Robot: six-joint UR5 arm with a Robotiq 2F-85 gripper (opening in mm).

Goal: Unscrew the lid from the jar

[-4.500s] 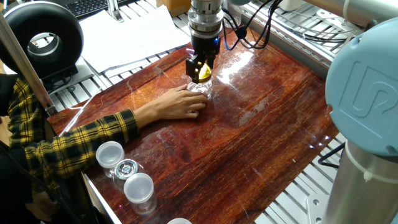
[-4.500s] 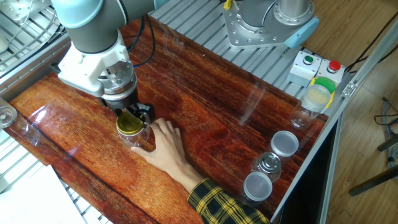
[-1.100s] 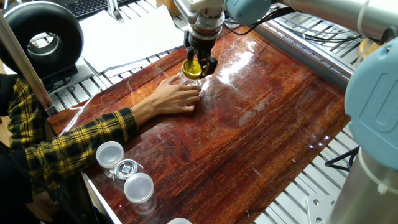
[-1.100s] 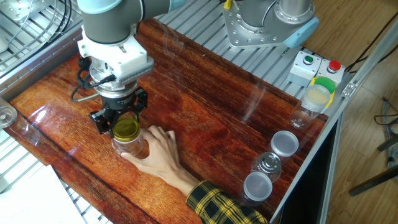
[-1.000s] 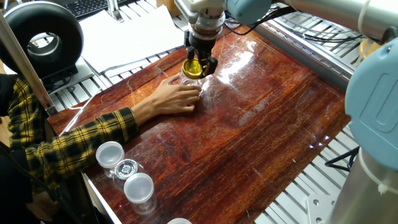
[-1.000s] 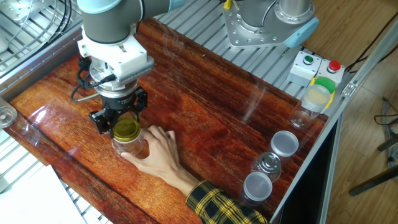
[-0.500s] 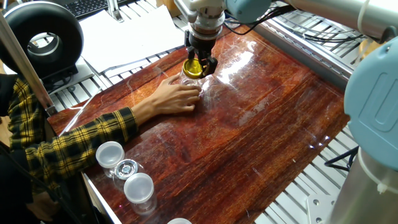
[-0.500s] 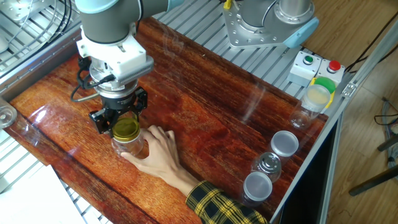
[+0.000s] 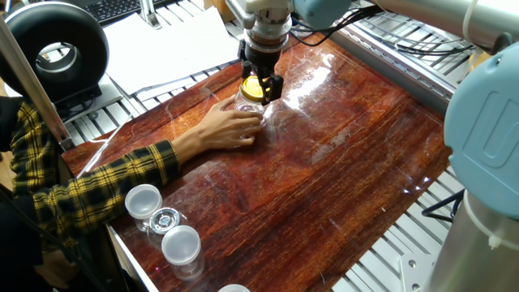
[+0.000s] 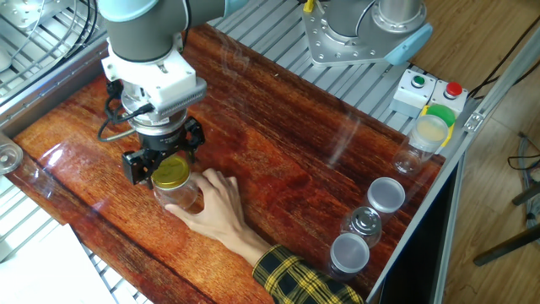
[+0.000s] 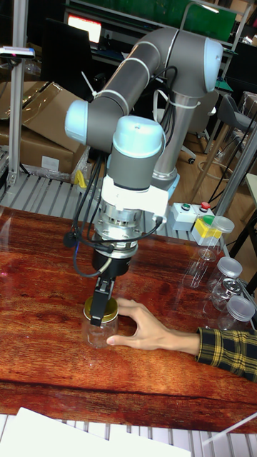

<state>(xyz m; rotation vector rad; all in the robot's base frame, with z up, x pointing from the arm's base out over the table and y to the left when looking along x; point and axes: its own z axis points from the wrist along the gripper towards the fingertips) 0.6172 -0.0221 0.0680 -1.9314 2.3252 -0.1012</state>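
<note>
On the left of the surface (image 10: pixel 278 160) we see the jar (image 10: pixel 179 196) standing towards the front edge, with a broad stretch of wood between it and the rail there. A person's palm (image 10: pixel 221 207) wraps the jar from the right and steadies it. The lid (image 10: pixel 171 172) sits on the jar's neck, and our hand (image 10: pixel 165 165) comes straight down over it, its two black fingers (image 10: pixel 135 167) set on opposite sides of the lid, closed to about the lid's width; whether they press on the rim we cannot tell. The jar looks empty. To the right the wood lies open and bare across the whole middle, the widest room for moving. At the far right edge stand clear cups (image 10: pixel 364 223), two with white caps and one showing a glassy top; their contents cannot be made out. Behind them a taller clear container (image 10: pixel 426 135) stands on the wood, and a button box (image 10: pixel 424 89) sits on the metal frame.
</note>
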